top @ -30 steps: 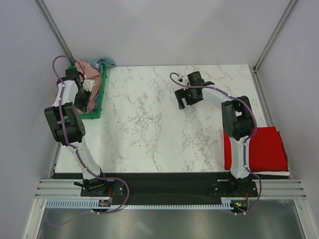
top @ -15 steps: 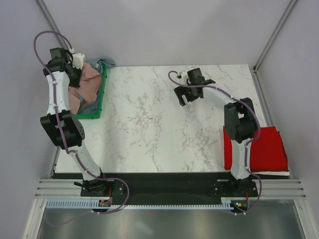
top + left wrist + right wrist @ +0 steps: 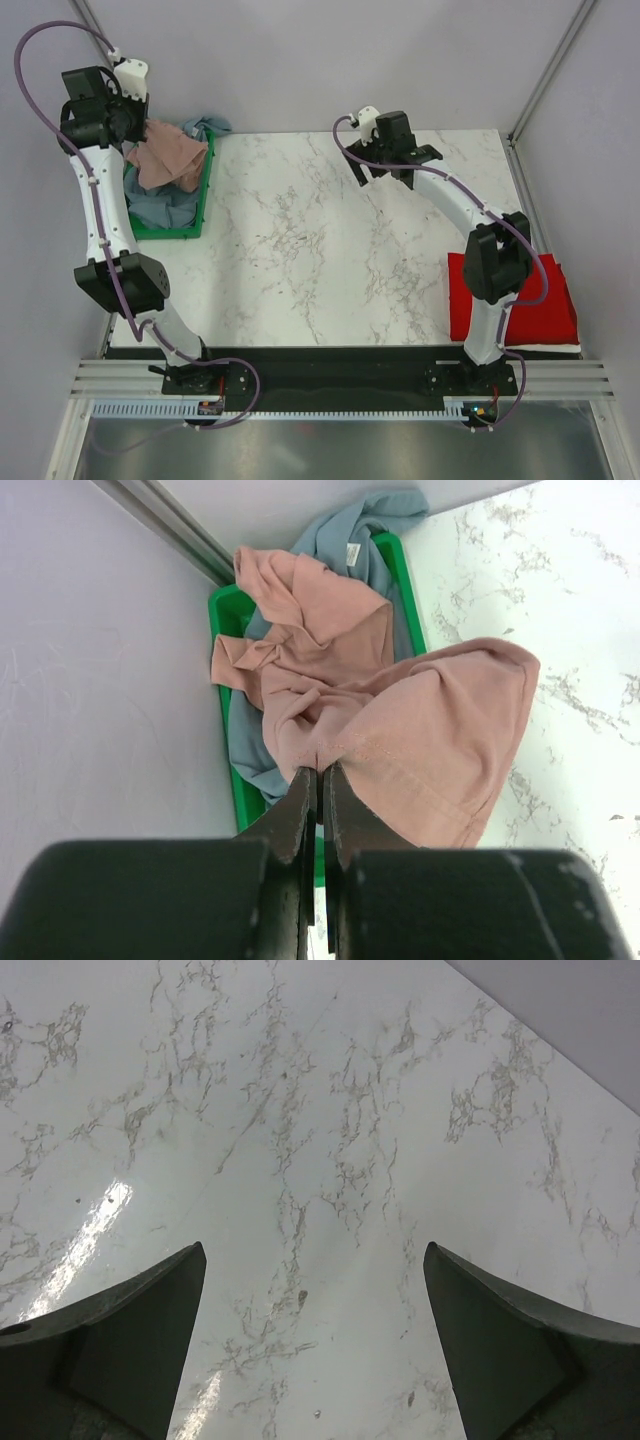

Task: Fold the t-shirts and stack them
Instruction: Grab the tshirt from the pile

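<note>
Pose: left hand point(image 3: 320, 773) raised, pinching pink tee point(image 3: 420, 730) | right hand point(image 3: 313, 1248) spread over table point(image 3: 300, 1090)

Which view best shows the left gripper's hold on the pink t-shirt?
The left wrist view: the left gripper is shut on a fold of the pink t-shirt, which drapes over the green bin. The top external view shows the shirt hanging small, with the pinch itself hidden. The right wrist view shows none of it.
</note>
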You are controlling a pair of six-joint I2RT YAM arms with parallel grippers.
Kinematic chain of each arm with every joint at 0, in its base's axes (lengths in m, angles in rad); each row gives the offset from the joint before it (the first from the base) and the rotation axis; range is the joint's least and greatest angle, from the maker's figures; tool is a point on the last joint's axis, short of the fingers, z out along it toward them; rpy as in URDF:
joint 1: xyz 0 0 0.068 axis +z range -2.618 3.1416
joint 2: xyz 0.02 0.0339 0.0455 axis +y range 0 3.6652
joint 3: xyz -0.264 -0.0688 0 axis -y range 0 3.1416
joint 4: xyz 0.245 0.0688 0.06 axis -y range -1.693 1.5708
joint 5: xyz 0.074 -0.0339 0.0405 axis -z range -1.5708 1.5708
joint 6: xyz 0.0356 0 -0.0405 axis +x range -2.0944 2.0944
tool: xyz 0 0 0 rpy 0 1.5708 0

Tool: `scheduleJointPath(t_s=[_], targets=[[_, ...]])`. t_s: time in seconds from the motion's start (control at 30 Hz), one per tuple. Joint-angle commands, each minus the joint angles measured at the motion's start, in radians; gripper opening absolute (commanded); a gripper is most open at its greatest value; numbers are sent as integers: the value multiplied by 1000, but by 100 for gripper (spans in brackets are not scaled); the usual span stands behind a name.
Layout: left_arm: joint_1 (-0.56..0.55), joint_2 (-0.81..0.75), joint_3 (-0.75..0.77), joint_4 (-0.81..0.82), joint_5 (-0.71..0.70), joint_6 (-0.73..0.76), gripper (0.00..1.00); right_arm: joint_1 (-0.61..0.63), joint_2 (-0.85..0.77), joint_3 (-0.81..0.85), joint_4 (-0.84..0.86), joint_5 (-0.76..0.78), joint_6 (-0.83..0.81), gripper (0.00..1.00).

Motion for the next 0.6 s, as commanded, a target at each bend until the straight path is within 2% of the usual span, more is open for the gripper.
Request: scheduleJointPath(t_s=[0.0,0.13,0.17,0.27,0.3,0.37,0.4,0.57], targets=[[2,15,103,63,55,-58,2,31,-47,13,-14,0,-26,98],[-46,47,263,65,112,-77,2,33,-91,-10,14,26,-3,98],[-63,47,319,68,121,-66,2,35,-102,-21,57,76,11,98],[-164,14,364,139,98,-42,2,33,-113,-29,72,200,85,98],[-225,1,361,166,83,-34,2,30,-115,-26,66,198,68,98],[-276,-38,361,215,38,-7,2,30,-130,-35,66,184,54,98],[-356,-51,360,259,26,3,2,31,-136,-39,66,167,54,98],[-484,-91,367,370,-51,53,2,31,-193,-59,54,75,33,98]])
